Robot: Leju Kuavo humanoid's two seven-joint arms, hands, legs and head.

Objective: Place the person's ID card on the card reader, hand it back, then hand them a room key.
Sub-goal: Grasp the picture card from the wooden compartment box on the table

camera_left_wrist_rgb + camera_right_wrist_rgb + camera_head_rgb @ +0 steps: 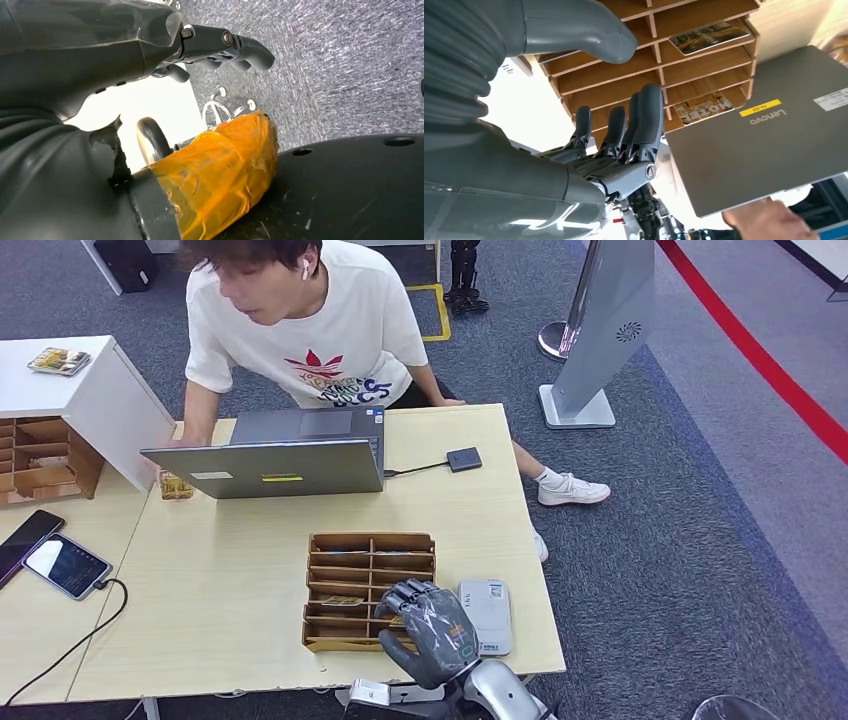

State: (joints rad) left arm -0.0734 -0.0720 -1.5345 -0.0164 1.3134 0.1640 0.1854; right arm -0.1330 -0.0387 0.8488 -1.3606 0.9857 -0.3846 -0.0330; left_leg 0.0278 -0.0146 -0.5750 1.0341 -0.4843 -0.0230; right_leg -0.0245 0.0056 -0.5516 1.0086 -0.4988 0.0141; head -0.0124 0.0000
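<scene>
Right hand [432,632] is hovering at lower centre of the head view, over the tray [345,540] on the desk [230,590], fingers [644,120] spread, holding nothing. Left hand [220,47] is hanging, fingers curled, empty.

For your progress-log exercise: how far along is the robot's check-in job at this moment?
No finished step can be confirmed: no ID card shows on the grey card reader. In hand: the right hand hovers empty over the wooden card rack, where key cards lie. Left: gripping a key and passing it to the person behind the laptop.
</scene>
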